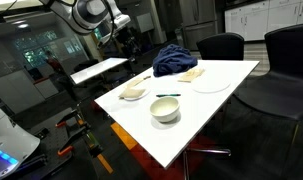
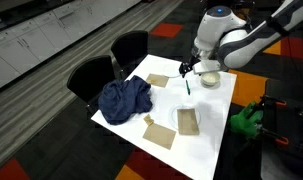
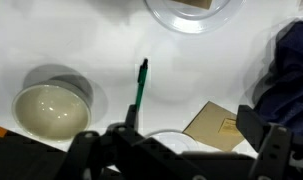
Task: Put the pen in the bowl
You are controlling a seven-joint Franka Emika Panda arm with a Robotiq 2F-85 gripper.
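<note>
The pen (image 3: 139,92) is a thin dark-green stick lying flat on the white table, just beside the bowl (image 3: 51,108), a deep cream bowl that is empty. Both exterior views show the pen (image 1: 168,95) (image 2: 188,86) next to the bowl (image 1: 165,108) (image 2: 208,80). My gripper (image 3: 181,150) hangs above the table with its two dark fingers wide apart and nothing between them. It is above and short of the pen, not touching it. In an exterior view the gripper (image 2: 186,69) hovers over the pen's end.
A dark blue cloth (image 1: 174,60) (image 2: 124,100) lies bunched on the table. Two flat plates and tan napkins (image 2: 188,121) (image 3: 221,125) also lie there. Black chairs (image 1: 291,60) stand around the table.
</note>
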